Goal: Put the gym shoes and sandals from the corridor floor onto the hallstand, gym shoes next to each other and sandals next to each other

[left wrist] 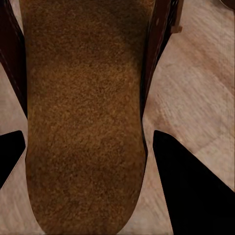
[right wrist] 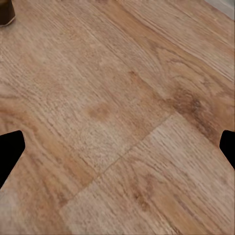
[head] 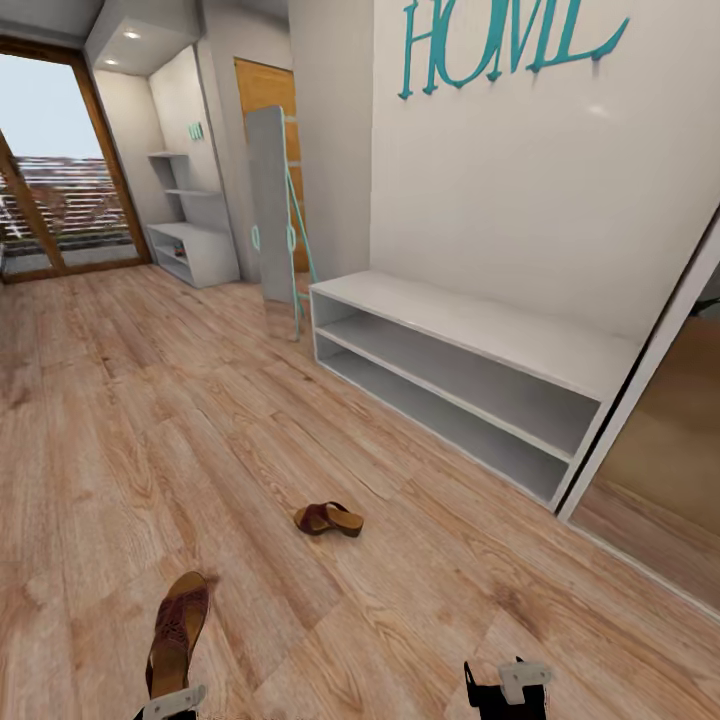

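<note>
Two brown sandals are in the corridor. One sandal [head: 326, 518] lies on the corridor floor [head: 150, 420] ahead of me. The other sandal [head: 178, 628] is at the bottom left, its heel end under my left gripper [head: 170, 705]. In the left wrist view its tan footbed [left wrist: 83, 122] sits between the two black fingers [left wrist: 196, 196], which press on its sides, so the left gripper [left wrist: 89, 132] is shut on it. My right gripper [head: 508, 690] hangs open over bare planks [right wrist: 117, 117]. The hallstand [head: 190, 245] stands far off at the back left. The gym shoes are on its lower shelf.
A low white shelf bench [head: 470, 345] runs along the right wall under teal HOME lettering. A leaning mirror with a teal frame [head: 275, 205] stands just beyond it. A mirrored sliding door [head: 660, 440] is at the far right, and a glass door [head: 55, 170] at the far left.
</note>
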{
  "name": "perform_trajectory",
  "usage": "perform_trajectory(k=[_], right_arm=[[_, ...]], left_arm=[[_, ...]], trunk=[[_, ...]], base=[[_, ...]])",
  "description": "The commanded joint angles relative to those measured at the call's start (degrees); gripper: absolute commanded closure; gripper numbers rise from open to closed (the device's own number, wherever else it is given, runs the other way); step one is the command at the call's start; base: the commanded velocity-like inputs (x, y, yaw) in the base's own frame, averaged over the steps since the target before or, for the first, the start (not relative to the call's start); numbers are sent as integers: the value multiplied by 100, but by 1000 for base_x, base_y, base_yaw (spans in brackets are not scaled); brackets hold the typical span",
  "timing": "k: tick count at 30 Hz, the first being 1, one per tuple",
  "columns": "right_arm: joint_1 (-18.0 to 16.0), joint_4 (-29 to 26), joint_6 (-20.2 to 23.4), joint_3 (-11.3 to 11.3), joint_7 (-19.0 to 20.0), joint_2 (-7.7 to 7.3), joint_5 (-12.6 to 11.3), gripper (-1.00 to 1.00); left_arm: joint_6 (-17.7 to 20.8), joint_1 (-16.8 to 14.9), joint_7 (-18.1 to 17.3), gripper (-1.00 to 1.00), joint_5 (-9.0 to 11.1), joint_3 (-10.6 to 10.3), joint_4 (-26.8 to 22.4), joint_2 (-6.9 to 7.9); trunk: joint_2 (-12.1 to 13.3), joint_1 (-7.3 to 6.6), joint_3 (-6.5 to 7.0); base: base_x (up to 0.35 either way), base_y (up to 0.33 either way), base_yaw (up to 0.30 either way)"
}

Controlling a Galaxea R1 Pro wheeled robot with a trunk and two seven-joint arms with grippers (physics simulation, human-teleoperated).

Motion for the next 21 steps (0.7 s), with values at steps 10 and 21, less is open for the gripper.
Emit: perform_trajectory(k=[10,21], right_arm=[[-4,3,-15,-9,-43,0,61,-100],[-2,3,-15,-11,-43,0,61,-100]], left_arm=[[-18,-7,25,100,-23,5,-1,-1],[-18,-7,24,100,-44,5,-2,-1]], trunk=[[-2,-1,-27],[-2,-1,-52]], base=[[14,-92,277],[72,-251,277]])
